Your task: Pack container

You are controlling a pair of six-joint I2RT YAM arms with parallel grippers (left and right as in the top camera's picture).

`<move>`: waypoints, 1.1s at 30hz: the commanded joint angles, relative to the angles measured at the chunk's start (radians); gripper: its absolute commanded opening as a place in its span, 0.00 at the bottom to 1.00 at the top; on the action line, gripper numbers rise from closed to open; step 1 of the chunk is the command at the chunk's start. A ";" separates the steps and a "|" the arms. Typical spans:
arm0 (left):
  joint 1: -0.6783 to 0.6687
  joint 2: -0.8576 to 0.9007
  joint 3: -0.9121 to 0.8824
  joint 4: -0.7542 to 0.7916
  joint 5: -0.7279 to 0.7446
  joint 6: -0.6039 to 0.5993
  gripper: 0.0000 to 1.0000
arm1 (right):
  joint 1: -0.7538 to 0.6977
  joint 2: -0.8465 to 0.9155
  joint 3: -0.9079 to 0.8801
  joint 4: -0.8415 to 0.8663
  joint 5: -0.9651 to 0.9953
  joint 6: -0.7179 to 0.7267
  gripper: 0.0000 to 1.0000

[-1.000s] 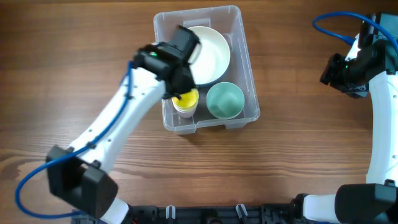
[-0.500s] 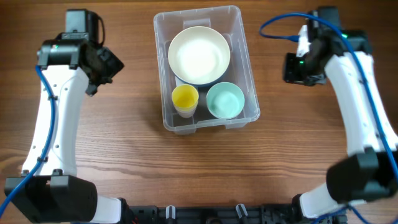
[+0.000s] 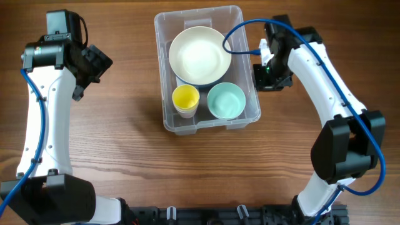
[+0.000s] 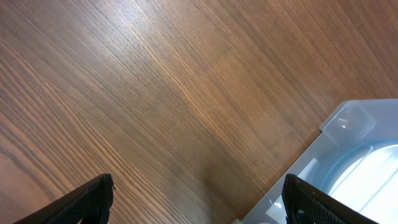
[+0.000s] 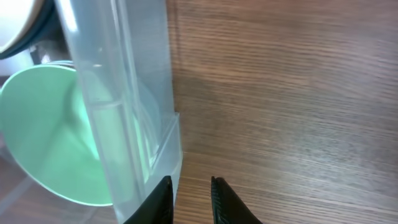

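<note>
Plastic, clear, that large rectangular bin [image 3: 206, 12]: where does it sit from the claws?

Top middle of the brown wooden table [image 3: 125, 162], with its long axis running away from the arms' bases. A big white bowl [image 3: 200, 55] fills its far end. A yellow cup [image 3: 185, 99] and a mint-green bowl [image 3: 226, 100] stand side by side at the near end.

Which arm is nearer?

The right one, plainly. The right gripper [image 3: 265, 76] hangs just beside the bin's long right wall, outside it and about halfway along. From its wrist, the wall is immediately to the left of the fingers [image 5: 163, 198], which are pinched almost together on nothing.

And the left gripper [image 3: 97, 62]?

Well apart, over bare wood to the left of the bin, jaws spread wide and empty.

Room to work?

Plenty of table on every side. Inside, I'd judge there's little floor free. Reaching into the bin with the right arm means moving sideways to its left, over or against that wall.
</note>
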 commanded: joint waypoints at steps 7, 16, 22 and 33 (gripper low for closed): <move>0.006 -0.012 0.007 0.006 -0.006 0.031 0.88 | 0.021 0.013 -0.004 0.017 -0.075 -0.008 0.22; -0.025 -0.012 0.007 0.125 -0.006 0.292 1.00 | 0.021 0.009 0.067 0.206 0.217 0.012 0.61; -0.048 -0.008 0.007 0.243 -0.006 0.346 1.00 | 0.016 0.002 0.109 0.430 0.248 -0.022 1.00; -0.047 -0.004 0.007 0.282 0.126 0.473 1.00 | -0.134 -0.075 0.112 0.398 0.194 0.100 1.00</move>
